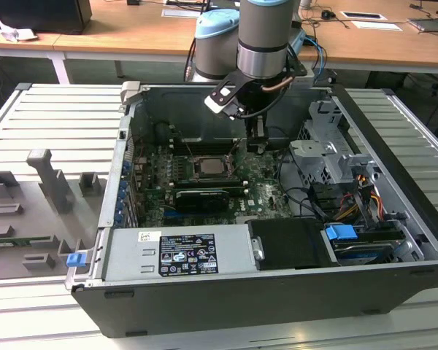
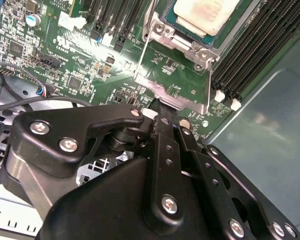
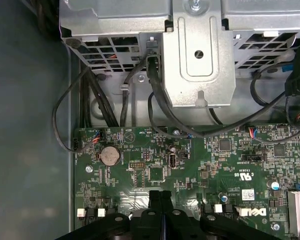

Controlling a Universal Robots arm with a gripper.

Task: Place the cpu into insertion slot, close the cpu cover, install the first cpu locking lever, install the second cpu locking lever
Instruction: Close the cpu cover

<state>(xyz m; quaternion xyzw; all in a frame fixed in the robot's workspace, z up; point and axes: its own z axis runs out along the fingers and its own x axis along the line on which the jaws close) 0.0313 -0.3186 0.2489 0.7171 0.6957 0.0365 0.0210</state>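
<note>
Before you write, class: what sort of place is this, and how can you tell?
Probably a robotics lab or workshop: a grey-and-blue robot arm reaches into an open black desktop computer case on a ribbed metal table, with wooden desks behind.

The arm (image 1: 263, 33) is a silver-grey cylinder ending in a black band, with a pale blue joint cap (image 1: 216, 25) beside the arm. Below the arm sit a white block (image 1: 216, 104), a coppery cable (image 1: 277, 86) and the black gripper (image 2: 162, 106) (its links studded with silver screws (image 2: 169, 203)).

Printed sticker (image 1: 186, 254) on silver power supply (image 1: 124, 257)
</note>
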